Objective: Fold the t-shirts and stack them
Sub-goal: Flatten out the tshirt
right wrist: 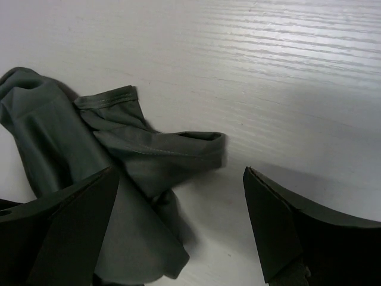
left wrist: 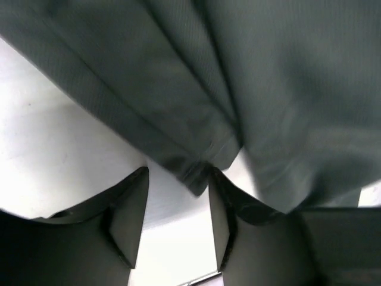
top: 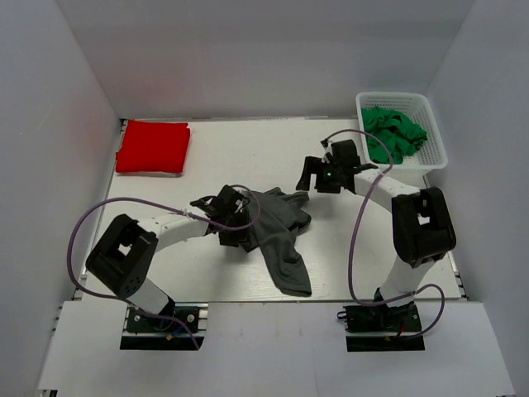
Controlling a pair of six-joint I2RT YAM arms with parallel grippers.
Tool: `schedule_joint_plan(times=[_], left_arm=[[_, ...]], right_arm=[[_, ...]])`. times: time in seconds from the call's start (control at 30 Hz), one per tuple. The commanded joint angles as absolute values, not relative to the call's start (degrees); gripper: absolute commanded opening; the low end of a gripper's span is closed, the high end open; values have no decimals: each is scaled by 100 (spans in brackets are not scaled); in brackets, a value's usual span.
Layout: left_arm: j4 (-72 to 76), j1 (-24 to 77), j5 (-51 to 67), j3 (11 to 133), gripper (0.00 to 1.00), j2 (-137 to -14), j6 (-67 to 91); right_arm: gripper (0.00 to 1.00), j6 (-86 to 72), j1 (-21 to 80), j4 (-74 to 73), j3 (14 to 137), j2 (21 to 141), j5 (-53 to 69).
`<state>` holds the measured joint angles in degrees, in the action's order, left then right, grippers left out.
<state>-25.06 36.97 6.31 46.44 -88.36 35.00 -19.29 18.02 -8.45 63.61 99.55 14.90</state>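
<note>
The dark grey t-shirt point(top: 281, 227) lies crumpled in the middle of the table, one end trailing toward the front edge. The red t-shirt point(top: 153, 146) lies folded flat at the far left corner. My left gripper point(top: 238, 227) is closing on the grey shirt's left edge. In the left wrist view a hem of the grey shirt point(left wrist: 250, 89) hangs just at the tips of the left gripper point(left wrist: 178, 174). My right gripper point(top: 310, 180) is open just above the shirt's upper right corner. In the right wrist view the right gripper point(right wrist: 180, 176) is open wide over a sleeve of the grey shirt point(right wrist: 143, 149).
A white basket point(top: 436, 141) holding green cloth point(top: 395, 132) stands at the far right corner. White walls enclose the table on three sides. Purple cables loop off both arms.
</note>
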Motion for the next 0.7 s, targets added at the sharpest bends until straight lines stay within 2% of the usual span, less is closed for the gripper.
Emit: schedule_joint_plan(times=[0.0,0.07,0.13,0.2,0.27,0.3,0.33,0.37,0.4,0.5,0.53,0.57,0.67], left_arm=[[-2452,3805,115,4868,52,-9087,3560],[-2452,3806,114,4931,50,-9157,3560],[-2452,3858,114,4931,42,-9211,3560],[-2513,3858,114,4992,28,-9211,3507],[-2514,3858,114,5044,13,-9211,3507],[-2583,3858,45,5045,0,-9211,3507],[-2584,3858,44,5045,0,-9115,3507],[-2584,3858,-17,4993,0,-9062,3507],[-2636,3858,-18,4992,0,-8992,3559],[-2706,3858,-184,4939,0,-8659,3612],[-2707,3858,-324,4939,0,-8570,3612],[-2785,3858,-395,4939,0,-8491,3682],[-3058,3858,-746,5210,0,-8288,3735]], right_arm=[[90,-2003,1977,-704,6618,10186,1222],[90,-2135,2039,-660,6679,10423,1002],[90,-2171,2065,-685,6723,10659,949],[90,-2250,2162,-659,6759,10818,975],[86,-2311,2223,-607,6724,10854,1011],[81,-2320,2241,-563,6698,10881,1019],[76,-2338,2293,-493,6680,10890,993],[64,-2390,2320,-466,6671,10907,967],[47,-2382,2364,-396,6706,11003,984],[24,-2373,2434,-483,6881,11170,958],[5,-2390,2452,-588,6899,11188,915],[0,-2417,2443,-606,6917,11154,853],[0,-2434,2444,-344,6681,10777,529]])
